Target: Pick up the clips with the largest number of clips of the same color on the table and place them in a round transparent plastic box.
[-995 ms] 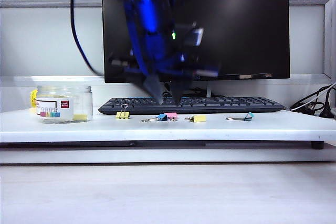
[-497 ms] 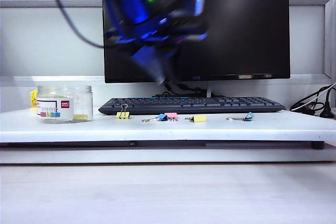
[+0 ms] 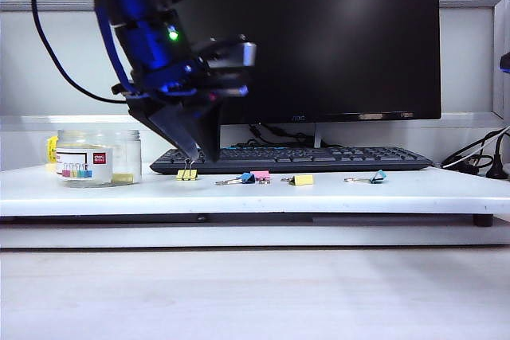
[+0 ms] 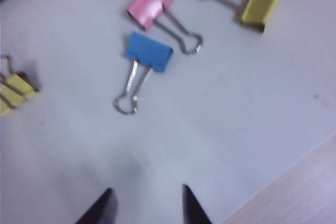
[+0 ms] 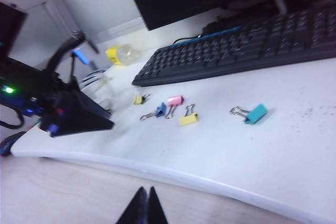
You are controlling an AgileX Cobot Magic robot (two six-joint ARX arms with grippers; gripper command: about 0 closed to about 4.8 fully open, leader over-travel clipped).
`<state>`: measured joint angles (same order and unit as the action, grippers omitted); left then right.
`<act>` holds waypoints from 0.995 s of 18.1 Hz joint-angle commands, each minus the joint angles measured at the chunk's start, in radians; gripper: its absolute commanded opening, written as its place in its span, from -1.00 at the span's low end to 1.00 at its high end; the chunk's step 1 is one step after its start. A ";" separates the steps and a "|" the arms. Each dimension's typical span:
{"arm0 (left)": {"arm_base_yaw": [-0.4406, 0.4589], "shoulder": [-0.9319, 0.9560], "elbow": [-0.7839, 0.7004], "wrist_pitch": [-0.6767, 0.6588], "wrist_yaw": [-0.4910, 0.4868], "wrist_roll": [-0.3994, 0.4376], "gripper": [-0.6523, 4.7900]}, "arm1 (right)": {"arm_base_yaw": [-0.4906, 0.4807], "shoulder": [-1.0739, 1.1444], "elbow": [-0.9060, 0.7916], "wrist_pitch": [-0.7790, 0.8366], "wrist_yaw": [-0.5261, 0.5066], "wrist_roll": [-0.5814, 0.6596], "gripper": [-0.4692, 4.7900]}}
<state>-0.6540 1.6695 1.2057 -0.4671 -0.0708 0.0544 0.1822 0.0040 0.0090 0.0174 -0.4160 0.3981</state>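
Two yellow clips lie on the white table: one [image 3: 186,173] by the keyboard's left end, one [image 3: 302,180] further right. A third yellow clip [image 3: 122,177] lies inside the round transparent plastic box [image 3: 98,157] at the far left. My left gripper [image 3: 203,153] hangs well above the table, nearer its front edge than the left clip, open and holding nothing. The left wrist view shows its fingertips [image 4: 147,188] apart over bare table, with one yellow clip [image 4: 16,93] at the frame's edge and the other [image 4: 261,5] further off. My right gripper [image 5: 145,190] is shut and empty, off the table's front edge.
A blue clip [image 3: 245,178] and a pink clip [image 3: 260,174] lie between the two yellow ones. A teal clip [image 3: 376,176] is further right. Behind them are a black keyboard [image 3: 295,158] and a monitor [image 3: 335,37]. Cables [image 3: 478,161] lie at the far right.
My left arm has swung from the middle to the left, toward the yellow clip by the keyboard. No clip has moved.
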 commanded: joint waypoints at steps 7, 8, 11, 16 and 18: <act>0.024 -0.150 -0.008 0.008 0.077 0.021 -0.12 | 0.000 -0.002 -0.003 0.033 0.061 -0.005 -0.81; 0.024 -0.183 -0.014 0.005 0.087 0.020 -0.12 | 0.000 -0.002 -0.002 0.061 0.069 0.002 -0.81; 0.024 -0.264 -0.021 -0.013 0.102 0.018 -0.12 | -0.001 -0.002 0.022 0.087 0.108 0.014 -0.81; 0.024 -0.402 -0.022 -0.063 0.143 0.019 -0.12 | -0.002 0.016 0.116 0.092 0.135 0.012 -0.81; 0.024 -0.434 -0.022 -0.083 0.145 0.019 -0.12 | -0.002 0.069 0.169 0.092 0.137 0.011 -0.81</act>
<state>-0.6300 1.2446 1.1820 -0.5369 0.0685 0.0715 0.1814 0.0483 0.1558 0.0944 -0.2832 0.4072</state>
